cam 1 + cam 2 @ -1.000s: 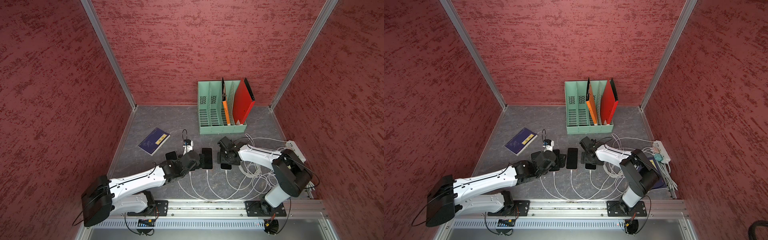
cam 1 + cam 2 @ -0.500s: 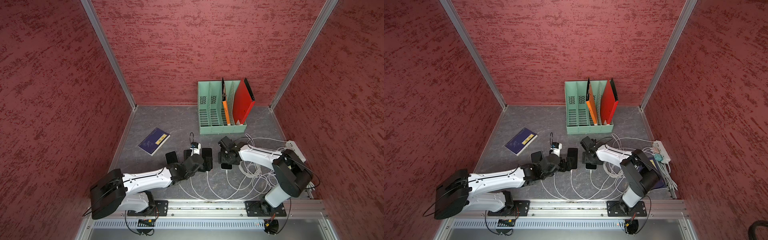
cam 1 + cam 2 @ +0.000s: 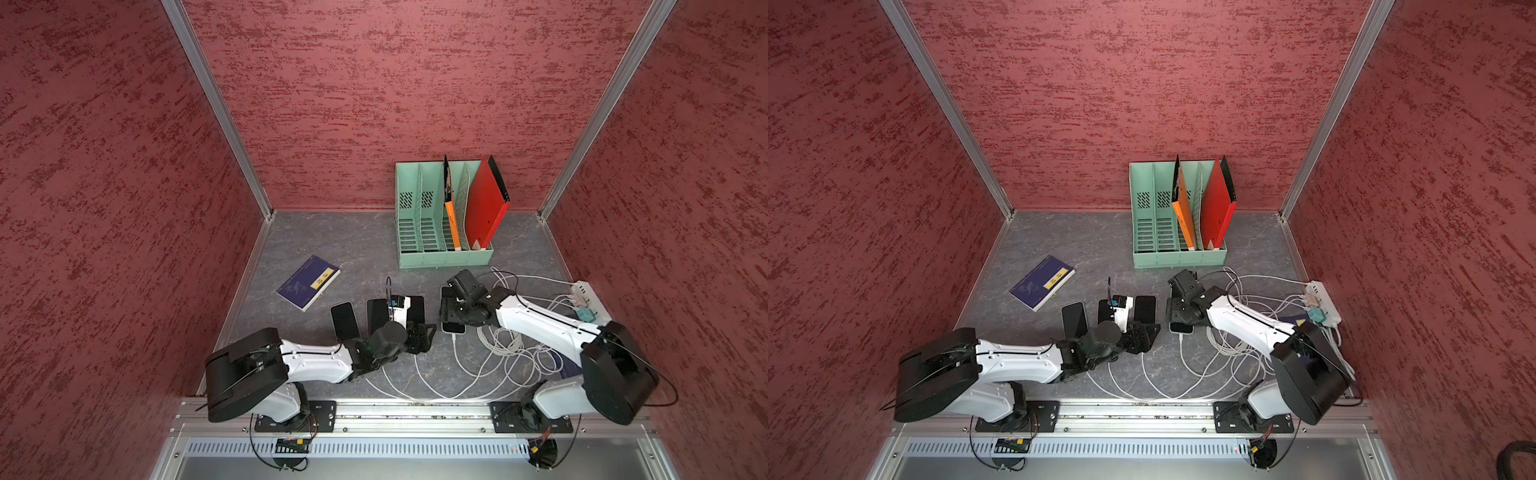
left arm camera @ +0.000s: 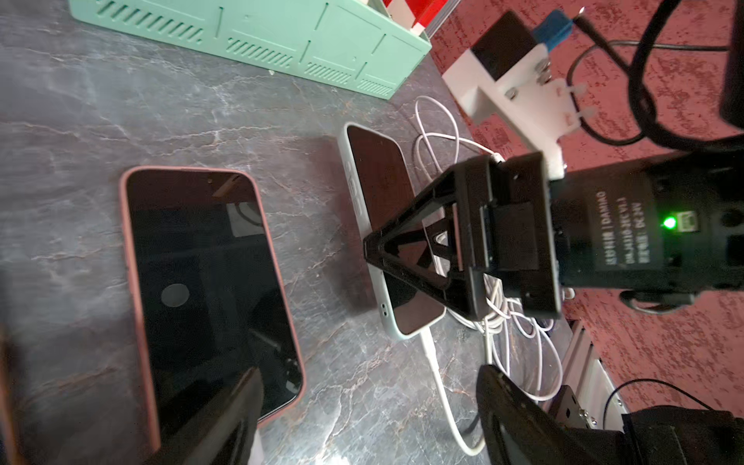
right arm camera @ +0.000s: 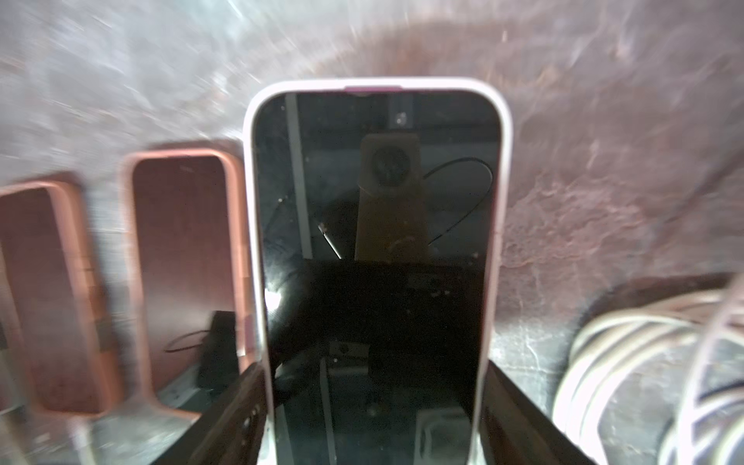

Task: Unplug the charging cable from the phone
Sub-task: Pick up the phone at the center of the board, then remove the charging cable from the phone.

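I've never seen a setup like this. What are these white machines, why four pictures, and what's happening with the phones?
Two robot arms, the left arm and the right arm, stand at a grey table. Two pictures look down from above; the other two come from cameras on the arms' wrists. On the table lie four phones, cables, a power strip, a blue booklet and a green file rack. The right fingers flank a white-cased phone; whether they squeeze it I cannot tell. The left fingers stand open, pointing towards that phone's cable, which is plugged in.
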Robot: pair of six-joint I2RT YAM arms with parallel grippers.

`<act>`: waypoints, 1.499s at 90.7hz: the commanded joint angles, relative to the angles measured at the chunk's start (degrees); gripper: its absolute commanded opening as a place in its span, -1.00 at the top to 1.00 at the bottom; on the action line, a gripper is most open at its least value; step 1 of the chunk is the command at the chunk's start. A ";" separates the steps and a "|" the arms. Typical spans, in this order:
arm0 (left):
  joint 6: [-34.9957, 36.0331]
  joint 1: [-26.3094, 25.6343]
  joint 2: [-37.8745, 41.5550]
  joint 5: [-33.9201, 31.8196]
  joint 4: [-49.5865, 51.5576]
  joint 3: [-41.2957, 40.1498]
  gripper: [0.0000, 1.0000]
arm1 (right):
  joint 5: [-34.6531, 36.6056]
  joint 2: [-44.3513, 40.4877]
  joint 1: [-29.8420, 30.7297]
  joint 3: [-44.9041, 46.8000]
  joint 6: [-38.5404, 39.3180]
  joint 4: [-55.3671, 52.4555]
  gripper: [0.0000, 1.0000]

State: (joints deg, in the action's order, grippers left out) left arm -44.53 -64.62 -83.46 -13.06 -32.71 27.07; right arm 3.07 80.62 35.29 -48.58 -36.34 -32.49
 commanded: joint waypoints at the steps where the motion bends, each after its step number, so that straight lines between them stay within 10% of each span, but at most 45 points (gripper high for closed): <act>1: -0.41 -1.25 -3.27 3.88 -11.21 0.05 -0.53 | 1.54 -3.19 -0.33 -0.55 0.26 0.44 0.50; 68: -0.61 -6.69 -17.00 8.54 -7.29 12.35 -0.02 | 2.46 -12.42 -0.35 -0.69 -1.60 -2.05 0.52; 93: 1.73 -6.57 -12.67 4.73 4.81 14.75 -0.27 | 3.02 -13.48 -0.31 -1.33 -2.80 -1.75 0.52; 136: 0.77 -4.68 -16.95 10.35 2.19 15.88 0.55 | 0.38 -15.85 -0.31 0.05 -5.59 1.92 0.52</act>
State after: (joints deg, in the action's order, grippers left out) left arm -44.05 -69.97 -98.80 -4.95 -30.04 42.13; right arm 4.45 66.72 35.14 -47.51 -40.32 -35.35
